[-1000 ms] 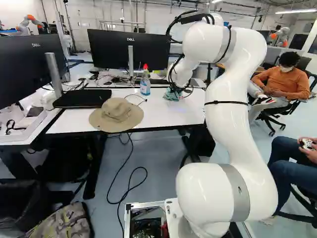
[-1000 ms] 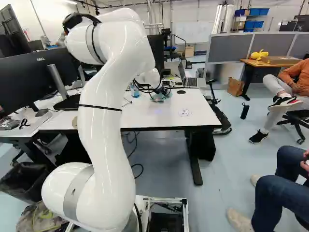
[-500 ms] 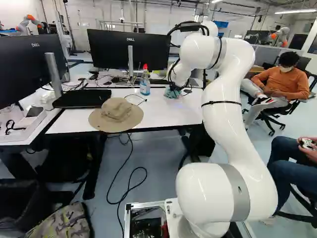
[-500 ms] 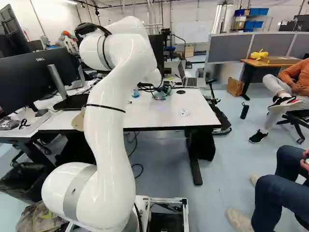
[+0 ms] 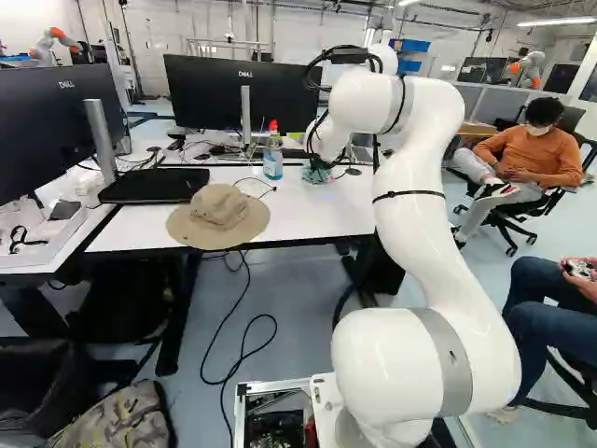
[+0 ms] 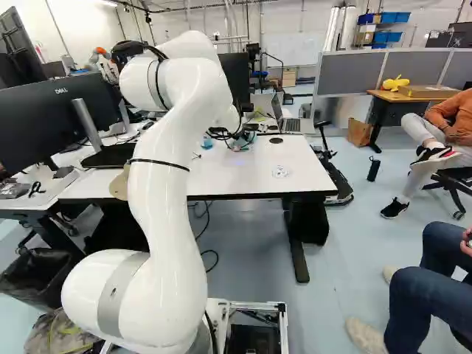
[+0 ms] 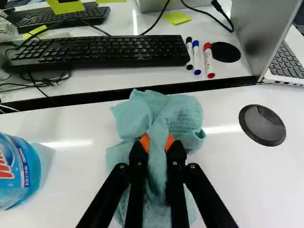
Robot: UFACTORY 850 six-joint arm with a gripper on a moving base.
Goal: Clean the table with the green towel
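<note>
The white arm (image 5: 410,205) was stretched out over the white, dark-edged rectangular table (image 5: 326,217), and the black two-finger gripper (image 5: 319,169) at its end was near the table's far edge. In the wrist view the gripper (image 7: 157,141) was clenched on the pale green, waffle-textured cloth towel (image 7: 183,114), its orange pads (image 7: 145,142) pressing a bunched fold from both sides. The towel spread out ahead of the fingers and beneath them, and its lower folds seemed to touch the tabletop, though the base views showed that spot too small to be sure. A clear plastic bottle of blue liquid with a red top (image 5: 273,154) stood upright near the towel, at its left in the left base view, and a round black plastic cable cover (image 7: 262,125) was set in the tabletop on the towel's other side. Nearer the left base view's left, a tan, wide-brimmed cloth hat (image 5: 219,213) lay at the table's near edge. Beyond the dark gap behind the towel were a long black keyboard (image 7: 104,52), three capped white markers (image 7: 209,59) and an open silver laptop (image 7: 270,28)
</note>
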